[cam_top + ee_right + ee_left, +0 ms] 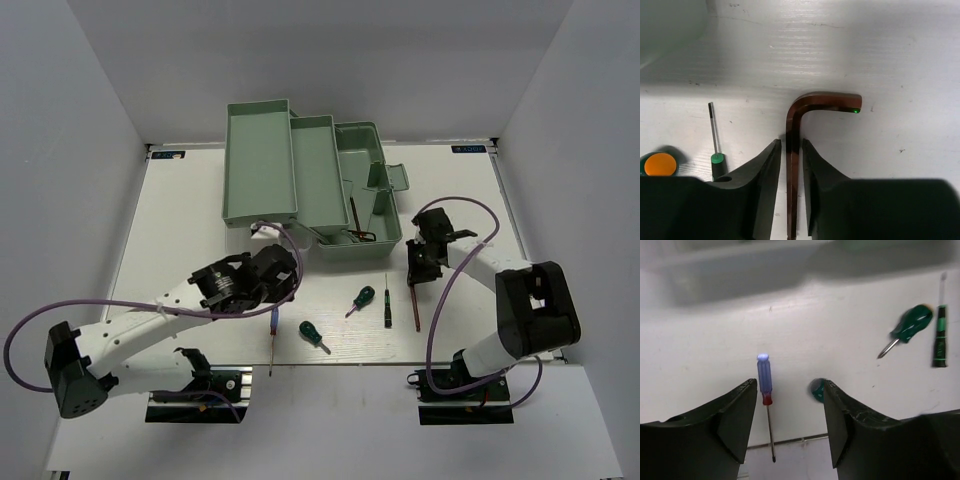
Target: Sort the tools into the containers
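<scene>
Hex key (812,100), brown, L-shaped, straddled by right end effector (791,146), left end effector (790,385) wide

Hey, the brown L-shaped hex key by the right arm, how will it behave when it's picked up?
Likely stiff: the hex key looks like solid bent metal. Its L shape should stop it rolling, though the glossy finish may slip. With the right end effector straddling only the long arm, the bent end might tip it sideways.
</scene>
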